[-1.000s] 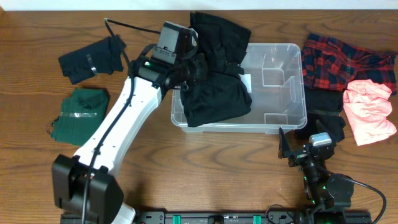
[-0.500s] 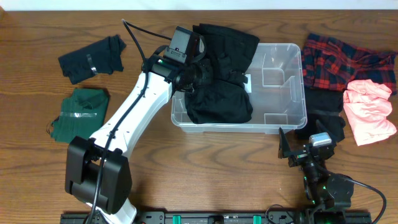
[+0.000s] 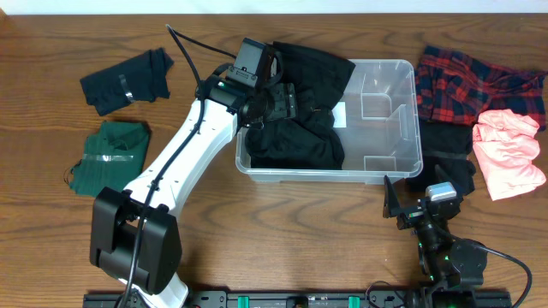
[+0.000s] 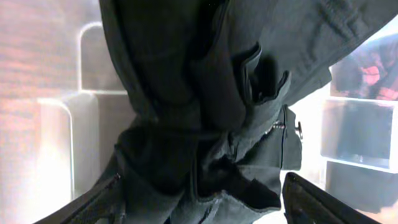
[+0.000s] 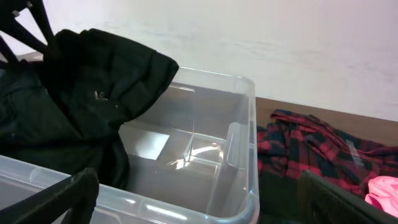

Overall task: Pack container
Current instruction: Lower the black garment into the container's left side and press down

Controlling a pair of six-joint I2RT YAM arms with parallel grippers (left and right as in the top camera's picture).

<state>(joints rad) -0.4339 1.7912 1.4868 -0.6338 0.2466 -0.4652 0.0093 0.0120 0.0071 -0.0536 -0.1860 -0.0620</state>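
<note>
Container [image 3: 390, 103] sits mid-table [image 3: 257, 222], a bit right of centre and toward the far edge. One black garment [image 3: 295, 141] is mostly down in its left half, but a flap hangs over the far rim, so item 1 isn't fully in.

L gripper [image 4: 200, 198] is over that heap, jaws wide apart w/ cloth bunched between them. Can't tell if any fabric is caught on a finger. R gripper [image 3: 418, 198] sits nr the near edge, right side, jaws spread, nothing in it.

Right half of the bin is bare. Left to pack, by my read:
- black bundle [image 3: 128, 79] nr far-left corner
- green garment [image 3: 111, 154] by left edge
- red plaid shirt [image 3: 471, 81] nr far-right corner
- pink top [image 3: 507, 152] at right edge
- dark piece [image 3: 449, 162] just beside the bin

Early stage, approx 1 of 6.
</note>
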